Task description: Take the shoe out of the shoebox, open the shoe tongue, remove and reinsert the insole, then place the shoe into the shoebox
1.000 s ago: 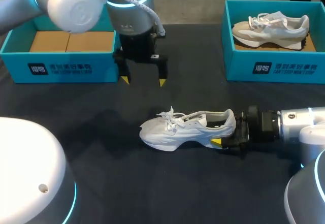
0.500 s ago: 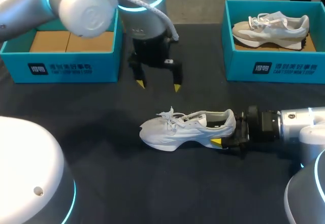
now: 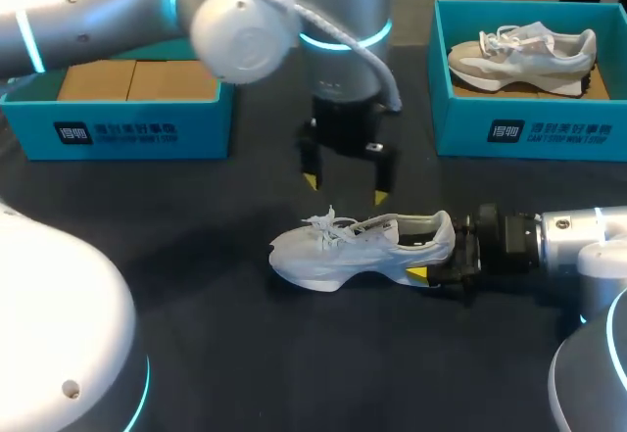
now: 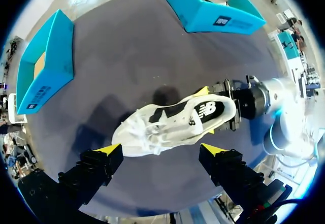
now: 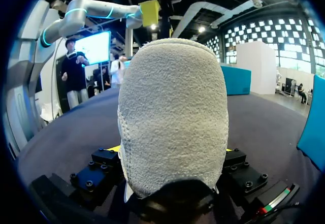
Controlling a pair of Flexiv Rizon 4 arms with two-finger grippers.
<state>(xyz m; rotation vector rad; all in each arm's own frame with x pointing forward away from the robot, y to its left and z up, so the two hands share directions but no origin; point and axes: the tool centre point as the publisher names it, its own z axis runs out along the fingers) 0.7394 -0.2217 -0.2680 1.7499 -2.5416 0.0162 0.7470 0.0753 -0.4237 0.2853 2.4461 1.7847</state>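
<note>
The shoe [image 3: 362, 248] is out of the box [image 3: 118, 133] and lies on the surface [image 3: 245, 354], my right fingers [image 3: 417, 275] clamped on its heel at 3 o'clock, my left fingers [image 3: 380, 195] apart at its 12 o'clock; I think only the first step is done.
</note>
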